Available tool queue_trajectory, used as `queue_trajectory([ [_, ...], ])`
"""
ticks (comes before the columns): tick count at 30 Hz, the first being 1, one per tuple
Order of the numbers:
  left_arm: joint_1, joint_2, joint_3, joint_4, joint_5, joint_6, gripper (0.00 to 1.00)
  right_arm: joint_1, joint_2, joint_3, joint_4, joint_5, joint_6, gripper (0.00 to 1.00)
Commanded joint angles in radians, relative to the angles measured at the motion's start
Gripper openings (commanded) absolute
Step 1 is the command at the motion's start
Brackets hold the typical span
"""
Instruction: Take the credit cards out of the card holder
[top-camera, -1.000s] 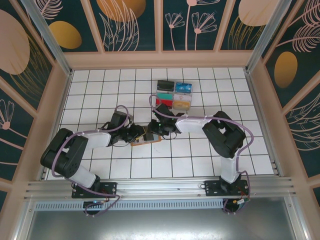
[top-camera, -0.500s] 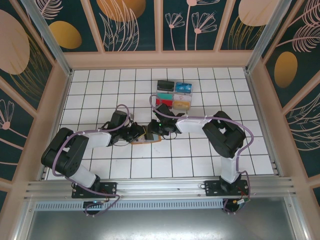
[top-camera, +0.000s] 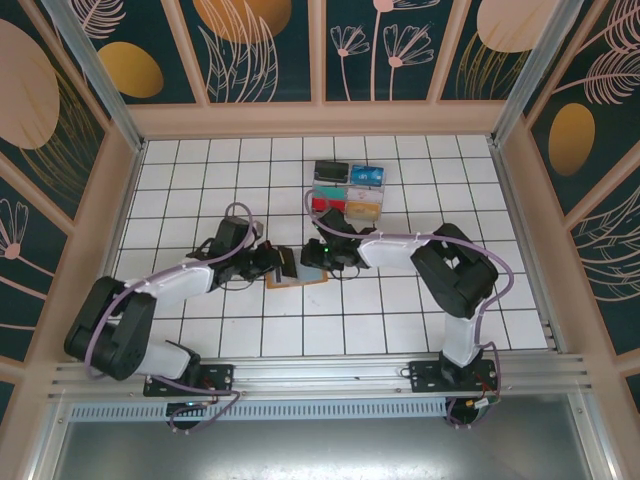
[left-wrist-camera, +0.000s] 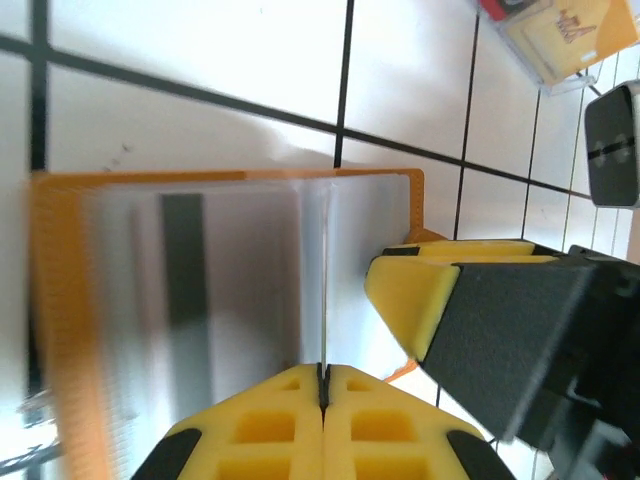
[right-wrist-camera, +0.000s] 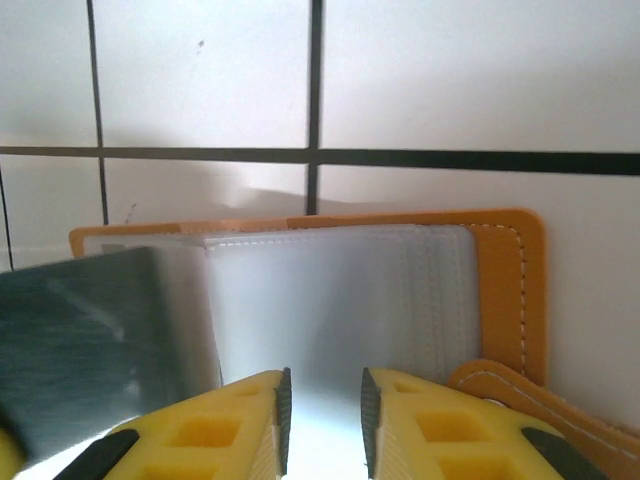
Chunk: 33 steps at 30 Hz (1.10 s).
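Observation:
The tan-orange card holder (top-camera: 297, 277) lies open on the tiles, its grey clear pockets (right-wrist-camera: 330, 300) facing up. My left gripper (left-wrist-camera: 323, 375) is shut on a thin credit card (left-wrist-camera: 325, 280) that the left wrist view shows edge-on above the holder (left-wrist-camera: 60, 300). In the right wrist view that card is a dark grey sheet (right-wrist-camera: 90, 340) at the left. My right gripper (right-wrist-camera: 323, 410) is slightly open over the pockets, nothing between its fingers. One yellow right finger (left-wrist-camera: 415, 295) sits close beside the card. From above, left gripper (top-camera: 276, 263) and right gripper (top-camera: 314, 262) meet at the holder.
Behind the holder, a few tiles further back, stand black (top-camera: 329, 170), blue (top-camera: 368, 177), red (top-camera: 325, 203) and gold (top-camera: 362, 208) card stacks. A tan flap of the holder (right-wrist-camera: 540, 400) lies beside the right finger. A wooden wall frames the tiled floor.
The left arm has stretched out flatter and its gripper has risen and shifted slightly back. A dark card now stands out at the holder's left side. The right gripper has barely moved.

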Motion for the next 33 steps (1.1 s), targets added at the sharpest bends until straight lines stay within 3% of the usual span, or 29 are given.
queue_trajectory([
  [1, 0.012, -0.077, 0.057, -0.164, -0.089, 0.085, 0.0, -0.028, -0.023, -0.019, -0.012, -0.042, -0.06, 0.29],
  [5, 0.023, -0.151, 0.117, -0.23, -0.14, 0.104, 0.0, -0.045, -0.1, 0.003, 0.116, -0.188, -0.088, 0.31],
  [10, 0.046, -0.222, 0.149, -0.178, -0.11, 0.068, 0.0, -0.11, -0.253, -0.078, 0.299, -0.326, -0.046, 0.42],
  [13, 0.049, -0.248, 0.138, -0.06, -0.036, 0.004, 0.0, -0.167, -0.324, -0.153, 0.445, -0.424, 0.023, 0.57],
  [18, 0.049, -0.262, 0.081, 0.228, 0.107, -0.173, 0.0, -0.206, -0.352, -0.152, 0.488, -0.508, 0.054, 0.66],
  [25, 0.049, -0.263, 0.031, 0.449, 0.185, -0.31, 0.0, -0.2, -0.332, -0.108, 0.586, -0.584, 0.129, 0.67],
  [33, 0.05, -0.263, -0.004, 0.537, 0.212, -0.374, 0.0, -0.187, -0.288, -0.084, 0.686, -0.63, 0.225, 0.59],
])
